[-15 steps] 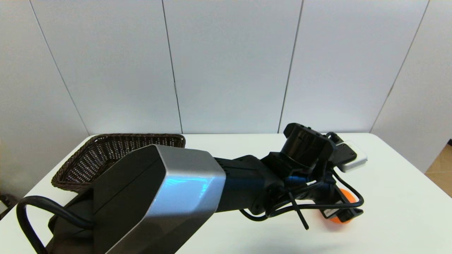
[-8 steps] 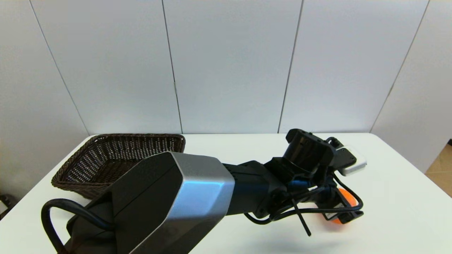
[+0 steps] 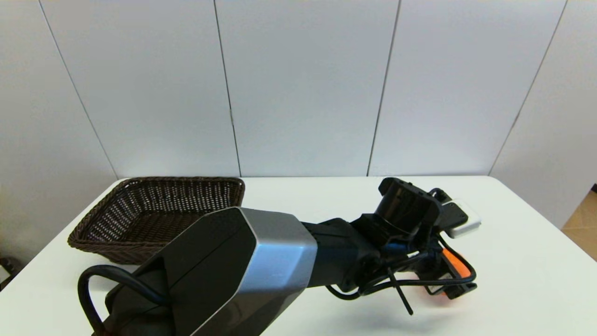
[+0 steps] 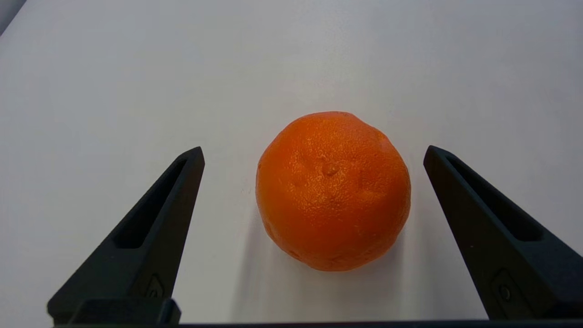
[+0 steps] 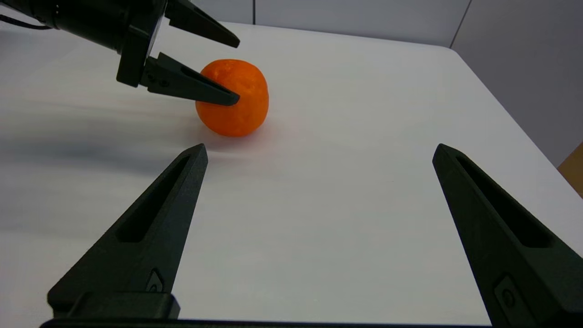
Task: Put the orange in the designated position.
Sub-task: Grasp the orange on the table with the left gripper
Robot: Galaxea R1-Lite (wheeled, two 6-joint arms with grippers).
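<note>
The orange [image 4: 332,191] rests on the white table, right of centre. My left arm reaches across from the left, and the left gripper [image 4: 314,151] hangs over the fruit, open, one finger on each side and not touching it. In the head view the wrist hides most of the orange [image 3: 450,262], and the left gripper [image 3: 450,278] sits on top of it. The right wrist view shows the left gripper [image 5: 236,70] straddling the orange [image 5: 243,114] from the side. My right gripper [image 5: 321,148] stays low and open nearer the table's front, apart from the fruit.
A dark wicker basket [image 3: 182,179] stands at the table's back left, with nothing in the part that shows. The table's right edge [image 3: 550,224] runs well away from the orange. Grey wall panels stand behind the table.
My left arm has stretched farther out and its wrist has sunk toward the table, so the open gripper now covers more of the orange. The orange and the basket have stayed put.
</note>
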